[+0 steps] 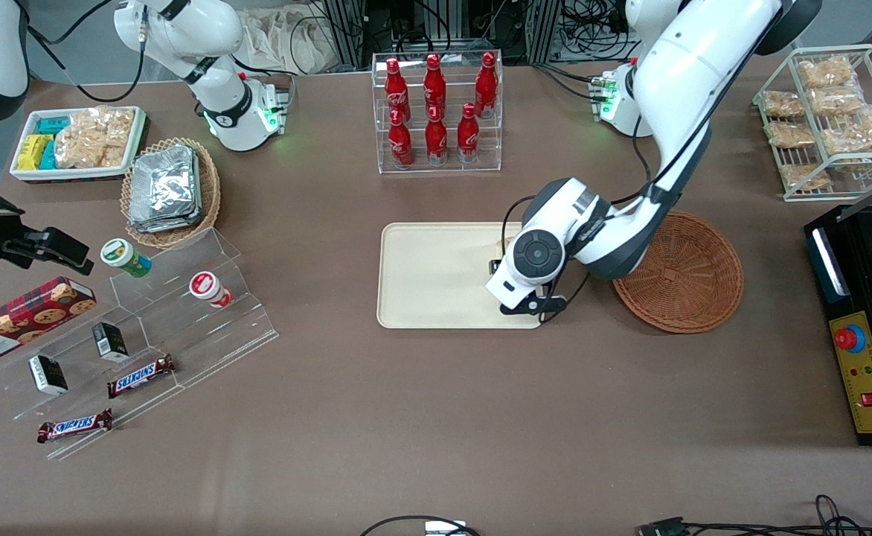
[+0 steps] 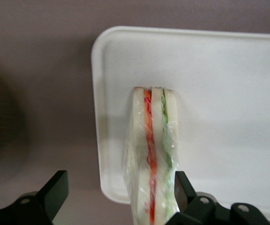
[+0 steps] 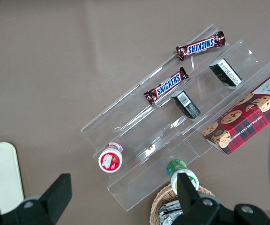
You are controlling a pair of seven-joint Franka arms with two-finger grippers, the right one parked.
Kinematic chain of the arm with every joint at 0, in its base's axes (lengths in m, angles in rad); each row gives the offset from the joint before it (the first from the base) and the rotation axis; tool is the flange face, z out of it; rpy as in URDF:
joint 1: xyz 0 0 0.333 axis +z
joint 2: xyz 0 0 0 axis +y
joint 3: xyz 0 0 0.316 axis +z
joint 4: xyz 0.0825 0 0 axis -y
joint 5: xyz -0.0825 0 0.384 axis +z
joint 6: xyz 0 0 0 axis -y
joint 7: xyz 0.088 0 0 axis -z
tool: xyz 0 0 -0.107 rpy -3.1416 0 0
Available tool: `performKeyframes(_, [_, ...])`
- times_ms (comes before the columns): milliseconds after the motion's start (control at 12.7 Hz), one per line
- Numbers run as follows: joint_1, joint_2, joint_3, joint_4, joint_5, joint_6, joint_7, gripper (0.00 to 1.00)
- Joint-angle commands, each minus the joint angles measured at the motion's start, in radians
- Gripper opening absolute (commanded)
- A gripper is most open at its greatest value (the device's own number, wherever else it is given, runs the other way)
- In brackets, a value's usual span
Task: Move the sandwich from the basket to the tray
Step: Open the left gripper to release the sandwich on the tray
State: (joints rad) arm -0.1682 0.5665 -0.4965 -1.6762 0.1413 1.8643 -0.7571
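The sandwich (image 2: 153, 159) shows soft, matt pale bread under thin, glossy, wrinkled clear film, lying on the tray (image 2: 228, 84), which looks like smooth cream plastic with a dull sheen. The gripper (image 2: 118, 199), over the tray's edge, has matt black plastic-looking fingers (image 2: 55, 190) spread apart. The basket (image 1: 685, 272) is rough reddish-brown woven wicker, resting on the matt brown table (image 1: 436, 417).

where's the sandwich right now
The sandwich lies on the tray, at its end nearest the basket, between the open fingers of the gripper.
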Motion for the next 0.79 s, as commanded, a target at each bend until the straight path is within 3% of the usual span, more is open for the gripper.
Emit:
performKeyframes(0, [0.039,-0.106,-0.005,0.084,-0.075,-0.14,0.007,1.0])
performKeyframes(711, [0.251,-0.513,-0.005,0.063,-0.106,-0.37,0.255,1.0])
